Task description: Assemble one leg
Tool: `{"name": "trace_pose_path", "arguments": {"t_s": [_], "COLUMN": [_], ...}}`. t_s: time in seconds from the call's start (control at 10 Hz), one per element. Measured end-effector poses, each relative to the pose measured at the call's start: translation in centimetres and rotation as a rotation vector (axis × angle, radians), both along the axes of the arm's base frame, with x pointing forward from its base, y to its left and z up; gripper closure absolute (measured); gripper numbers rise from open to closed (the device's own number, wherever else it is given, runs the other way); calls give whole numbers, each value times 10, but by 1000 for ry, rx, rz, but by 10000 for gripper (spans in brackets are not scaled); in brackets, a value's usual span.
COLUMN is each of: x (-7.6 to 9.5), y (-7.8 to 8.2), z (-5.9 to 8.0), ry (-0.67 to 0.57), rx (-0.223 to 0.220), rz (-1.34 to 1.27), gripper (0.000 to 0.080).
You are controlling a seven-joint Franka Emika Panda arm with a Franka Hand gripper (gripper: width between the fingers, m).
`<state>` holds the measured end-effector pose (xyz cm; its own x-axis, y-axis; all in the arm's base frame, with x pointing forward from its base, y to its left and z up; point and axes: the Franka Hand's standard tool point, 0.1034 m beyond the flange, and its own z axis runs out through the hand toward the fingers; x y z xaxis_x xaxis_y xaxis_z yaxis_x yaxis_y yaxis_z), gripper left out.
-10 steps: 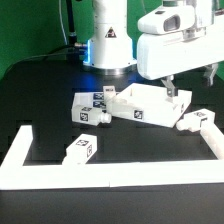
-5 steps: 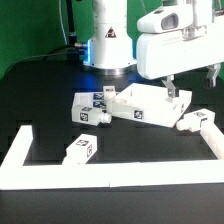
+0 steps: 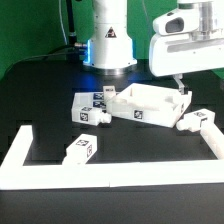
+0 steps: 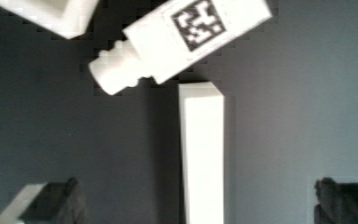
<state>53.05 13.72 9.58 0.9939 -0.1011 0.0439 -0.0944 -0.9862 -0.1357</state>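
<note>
A stubby white leg [image 3: 197, 121] with black-and-white tags lies at the exterior view's right, beside the white rail. In the wrist view the same leg [image 4: 167, 45] lies ahead of the fingers, with a tag face up. My gripper [image 3: 180, 88] hangs above the table, past the right edge of the rimmed white panel [image 3: 148, 103] and a little in front of that leg. In the wrist view my gripper [image 4: 194, 205] is open and empty, with dark fingertips [image 4: 43, 200] at both lower corners. Other look-alike legs lie left of the panel [image 3: 90, 108] and near the front [image 3: 82, 149].
A white U-shaped rail [image 3: 110, 176] borders the black table at the front and both sides. Its right arm shows in the wrist view as a long white bar [image 4: 199, 150] between the fingers. The robot base [image 3: 108, 40] stands behind the panel.
My gripper has moved toward the exterior view's right, from above the panel's right side to past its right edge. The parts on the table have not moved.
</note>
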Motion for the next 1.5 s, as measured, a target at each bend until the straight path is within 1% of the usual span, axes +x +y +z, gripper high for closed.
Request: {"name": "trace_pose_path", "arguments": {"t_s": [0.5, 0.6, 0.7, 0.8, 0.9, 1.3, 1.4, 1.5], "x": [-3, -12, -20, -20, -17, -18, -25, -36], "y": [1, 4, 13, 19, 17, 18, 18, 24], "z": [-3, -9, -14, -16, -16, -16, -20, -28], "ry": [-6, 23, 64, 97, 90, 93, 126, 166], "rx": [4, 10, 13, 22, 37, 38, 47, 44], "rz": [-27, -133, -250, -325, -345, -350, -462, -575], "gripper": [150, 150, 150, 150, 150, 150, 150, 150]}}
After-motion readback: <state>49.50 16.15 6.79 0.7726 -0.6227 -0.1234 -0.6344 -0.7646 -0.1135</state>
